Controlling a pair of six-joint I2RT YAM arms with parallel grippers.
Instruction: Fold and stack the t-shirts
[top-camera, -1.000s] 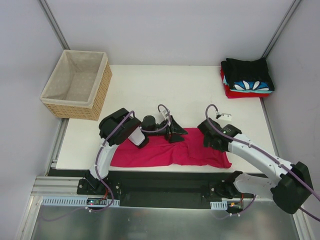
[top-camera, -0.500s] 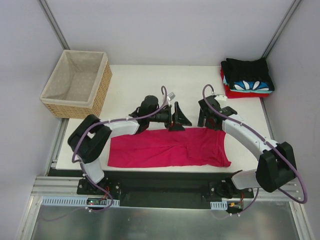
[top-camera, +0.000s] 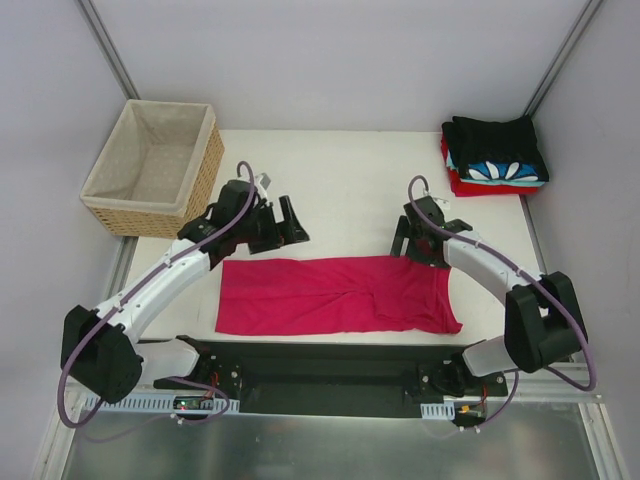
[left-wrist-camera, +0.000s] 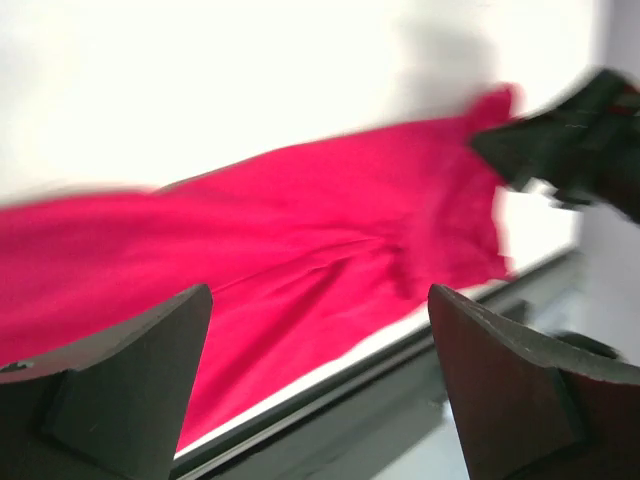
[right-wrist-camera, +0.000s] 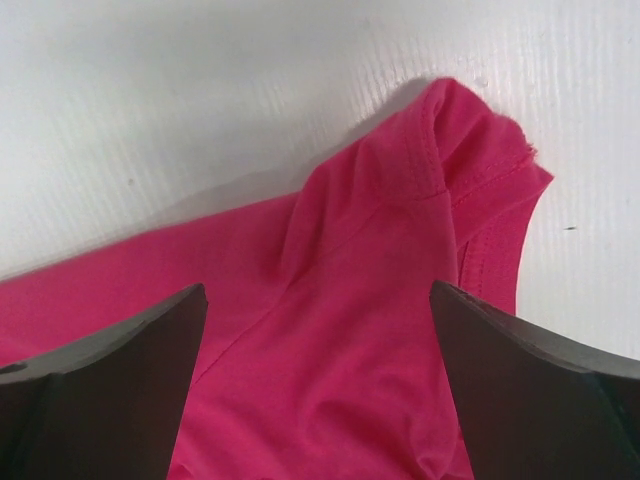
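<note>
The crimson-pink t-shirt (top-camera: 335, 296) lies folded into a long strip along the table's near edge. It also shows in the left wrist view (left-wrist-camera: 270, 250) and the right wrist view (right-wrist-camera: 340, 330). My left gripper (top-camera: 288, 224) is open and empty, just beyond the strip's far left part. My right gripper (top-camera: 412, 245) is open and empty, over the strip's far right corner, where a sleeve (right-wrist-camera: 450, 150) sticks out. The stack of folded t-shirts (top-camera: 495, 155), black on top, then blue-white patterned, then red, sits at the table's far right corner.
A woven wicker basket (top-camera: 155, 168) with beige lining stands on the table's far left corner. The white table (top-camera: 350, 190) has a metal rail along its near edge (top-camera: 330, 345). Grey walls enclose the back and sides.
The left gripper has swung left from the strip's middle to its left end, the arm stretching out. The right gripper has moved from the strip's right part up to its far right corner.
</note>
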